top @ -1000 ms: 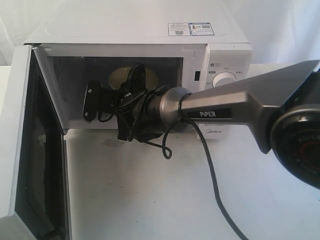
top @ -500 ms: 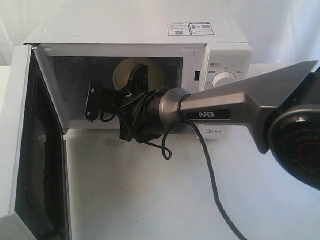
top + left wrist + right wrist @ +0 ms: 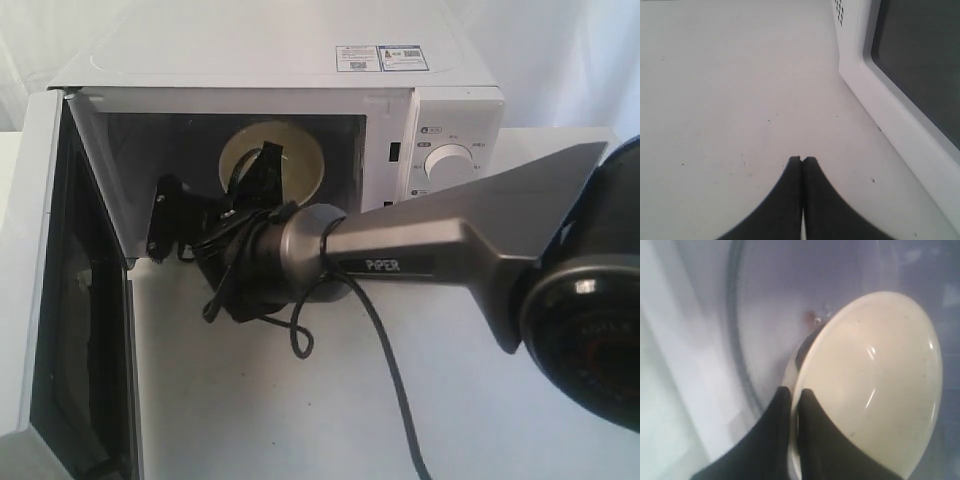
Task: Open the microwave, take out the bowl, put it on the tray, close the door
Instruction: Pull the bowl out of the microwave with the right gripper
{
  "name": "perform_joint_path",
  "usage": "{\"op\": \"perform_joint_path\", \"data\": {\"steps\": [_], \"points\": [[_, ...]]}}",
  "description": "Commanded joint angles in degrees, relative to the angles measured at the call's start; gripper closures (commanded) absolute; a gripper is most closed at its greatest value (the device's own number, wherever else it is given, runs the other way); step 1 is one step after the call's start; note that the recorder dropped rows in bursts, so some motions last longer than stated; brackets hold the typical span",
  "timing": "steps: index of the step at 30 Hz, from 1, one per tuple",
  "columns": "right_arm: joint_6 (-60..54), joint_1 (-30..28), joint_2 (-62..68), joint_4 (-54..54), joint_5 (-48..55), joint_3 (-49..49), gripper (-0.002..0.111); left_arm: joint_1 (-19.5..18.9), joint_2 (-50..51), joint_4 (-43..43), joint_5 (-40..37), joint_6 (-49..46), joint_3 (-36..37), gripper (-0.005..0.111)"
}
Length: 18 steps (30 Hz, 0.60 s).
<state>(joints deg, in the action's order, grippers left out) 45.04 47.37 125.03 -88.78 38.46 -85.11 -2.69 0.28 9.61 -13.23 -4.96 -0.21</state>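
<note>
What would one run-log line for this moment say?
door open | right claw shut on bowl rim | bowl tilted, inside microwave | left claw shut, empty, over table by door | tray not in view

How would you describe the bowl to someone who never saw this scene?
Start at the white Midea microwave, its door open on the left. In its dark cavity is the bowl: round, glossy, cream, tipped on edge, its rim between the jaws of the right gripper. Everything around it is black or grey.
</note>
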Motion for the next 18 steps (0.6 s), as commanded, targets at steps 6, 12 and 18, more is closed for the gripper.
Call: {"op": "perform_joint_path", "data": {"steps": [6, 12, 18], "points": [[-10.43, 5.31, -3.16, 13.76, 8.81, 0.76, 0.108, 0.00, -0.28, 0.49, -0.02, 0.09, 0.21, 0.107], [-9.95, 7.60, -7.03, 14.75, 10.85, 2.60, 0.108, 0.00, -0.28, 0.49, -0.02, 0.09, 0.21, 0.107], [-10.07, 9.29, -8.54, 21.35, 11.99, 2.60, 0.108, 0.00, -0.28, 0.49, -0.02, 0.09, 0.21, 0.107]]}}
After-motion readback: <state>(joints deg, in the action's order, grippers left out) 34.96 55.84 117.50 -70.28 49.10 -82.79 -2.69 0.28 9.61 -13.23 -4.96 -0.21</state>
